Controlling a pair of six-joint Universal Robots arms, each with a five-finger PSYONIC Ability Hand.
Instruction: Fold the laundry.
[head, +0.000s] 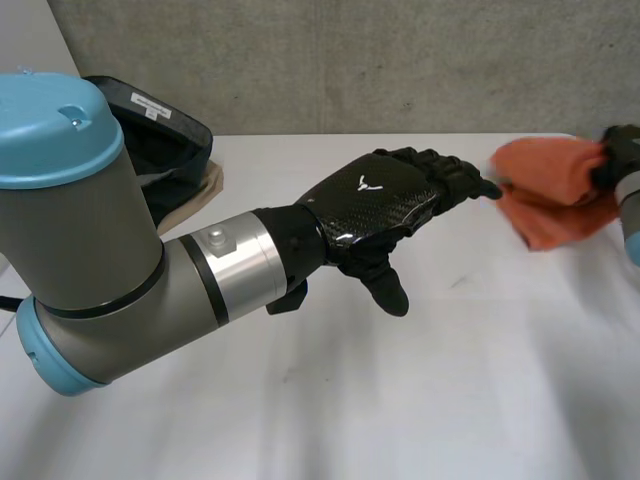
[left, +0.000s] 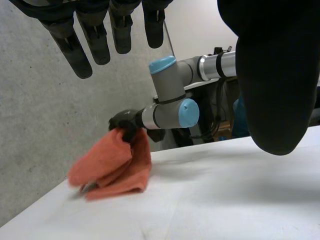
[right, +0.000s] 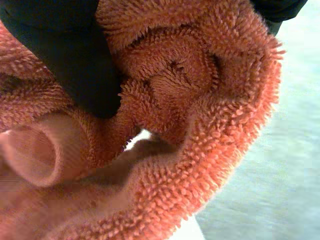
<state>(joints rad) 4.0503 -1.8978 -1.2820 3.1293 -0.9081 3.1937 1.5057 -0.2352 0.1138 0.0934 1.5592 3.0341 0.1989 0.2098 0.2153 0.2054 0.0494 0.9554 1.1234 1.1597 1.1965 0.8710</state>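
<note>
At upper right my right hand (head: 621, 152) grips the orange towel (head: 548, 195); mid-frame my left hand (head: 378, 205) hovers, fingers straight, holding nothing.

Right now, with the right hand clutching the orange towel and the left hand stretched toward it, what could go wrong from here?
1. The right hand grips the orange towel at one end with the rest hanging in loose folds, so a fold may come out lopsided.
2. The open left hand is well clear of the towel, but the two hands might collide if it moves in.
3. The towel sits near the far edge of the table and could slide off.
</note>
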